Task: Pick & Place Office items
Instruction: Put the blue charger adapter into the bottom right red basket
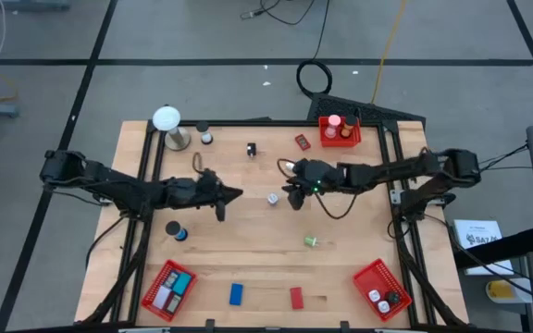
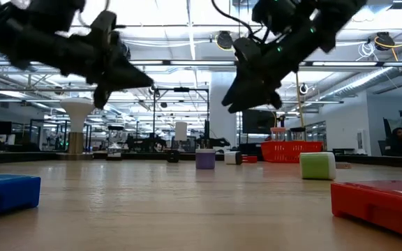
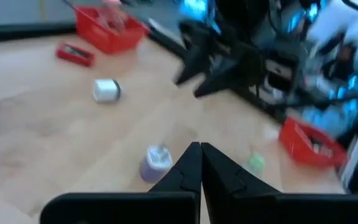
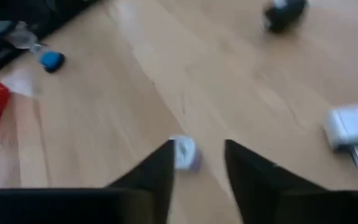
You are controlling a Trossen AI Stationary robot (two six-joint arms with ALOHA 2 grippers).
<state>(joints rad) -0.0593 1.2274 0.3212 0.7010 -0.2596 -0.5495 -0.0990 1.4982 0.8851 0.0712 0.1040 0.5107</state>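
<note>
You have most of the job ahead: three red mesh baskets (image 1: pixel 168 288) hold a few pieces, yet many lie loose on the wooden counter (image 1: pixel 248 250). Your right claw (image 1: pixel 293 198) hangs spread above a small purple-and-white cube (image 4: pixel 185 153), seemingly a plug adapter, just ahead between its fingers. Your left claw (image 1: pixel 235 195) hovers pressed together, empty.

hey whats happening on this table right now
Two robot arms are sorting small office items into red baskets. The right gripper hangs open above the middle of the table, with a small purple-and-white plug adapter lying on the wood just ahead of its fingers. The left gripper is shut and empty, raised over the table nearby. Three corner baskets, like the one at front left, already hold items. A blue block and red block lie loose.
</note>
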